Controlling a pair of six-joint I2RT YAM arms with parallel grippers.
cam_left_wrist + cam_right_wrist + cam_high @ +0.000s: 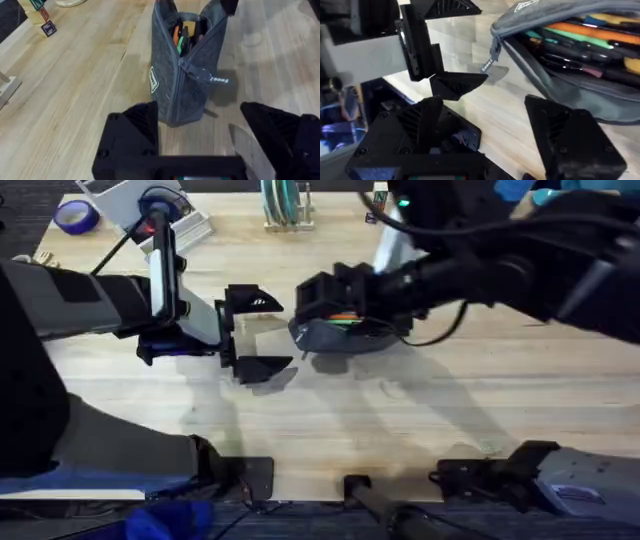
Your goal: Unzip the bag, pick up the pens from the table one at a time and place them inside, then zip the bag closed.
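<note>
The grey-blue bag [340,335] lies at the middle of the table [420,410] with its zipper open. In the right wrist view the bag [580,85] gapes and holds several pens, among them an orange pen [590,31] and dark ones. The left wrist view shows the bag [172,80] end-on, with its pull tab [216,79] hanging at the near end and pens [179,37] inside. My left gripper [258,335] is open just left of the bag's end, its fingers [135,132] apart on either side. My right gripper [318,302] hovers open over the bag's left part.
A blue tape roll [75,217] and a white device [150,210] sit at the back left. A stand with teal rings [285,205] is at the back centre. Small wooden blocks [42,17] lie beyond the bag. Bare wood stretches in front of the bag.
</note>
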